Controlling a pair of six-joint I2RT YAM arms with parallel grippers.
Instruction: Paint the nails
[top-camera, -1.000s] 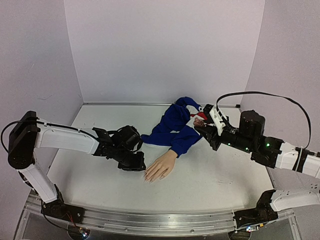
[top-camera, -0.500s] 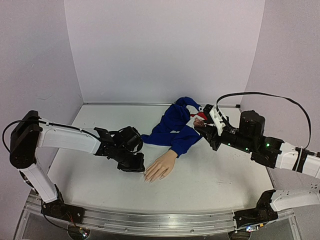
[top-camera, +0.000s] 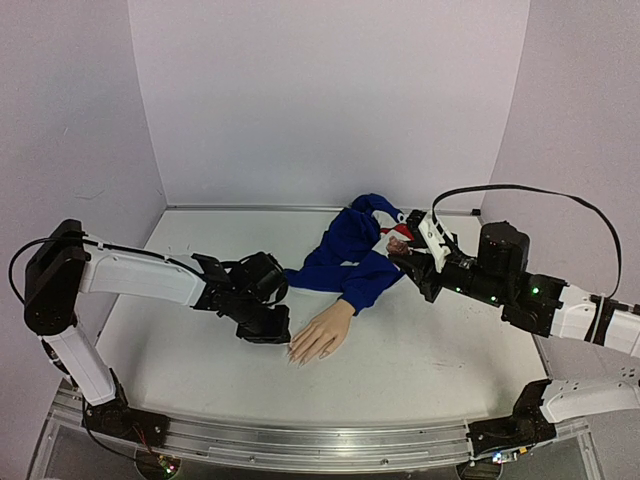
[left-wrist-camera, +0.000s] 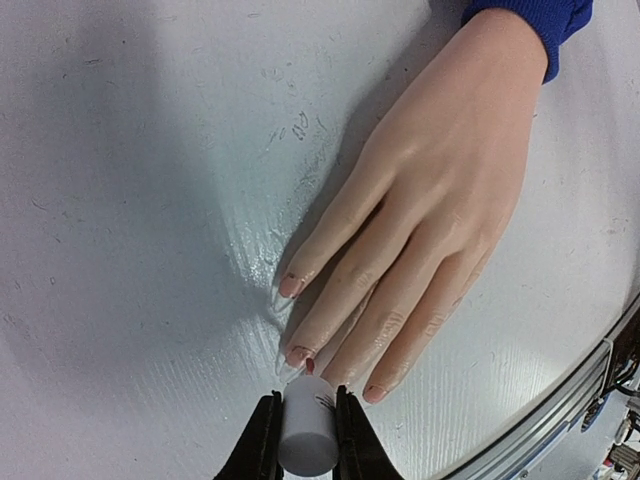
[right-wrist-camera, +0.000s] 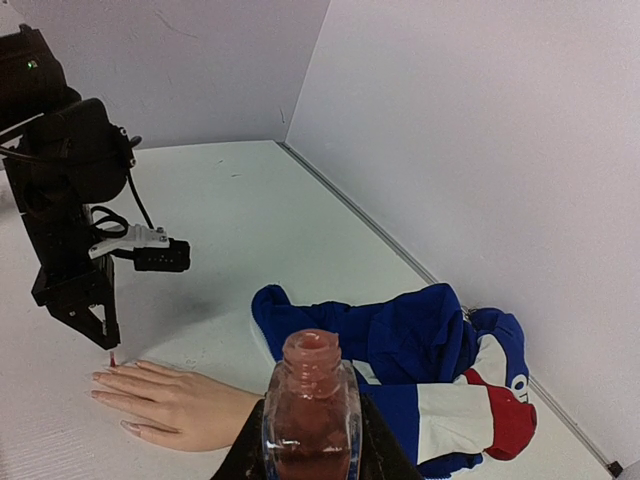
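Nails (left-wrist-camera: 290, 286), small ovals with some reddish marks, sat at the fingertips near the middle of the white table (top-camera: 430, 370). A blue garment (top-camera: 350, 255) sprawled toward the back wall, its sleeve covering the wrist of the beige mannequin hand (top-camera: 322, 335), which lay palm down. Your right jaws gripped an open bottle (right-wrist-camera: 308, 410) of pinkish polish, near the garment's red and white patch. Your left jaws were clamped on a white cap (left-wrist-camera: 306, 432), its brush tip (left-wrist-camera: 308, 366) just beside one fingertip.
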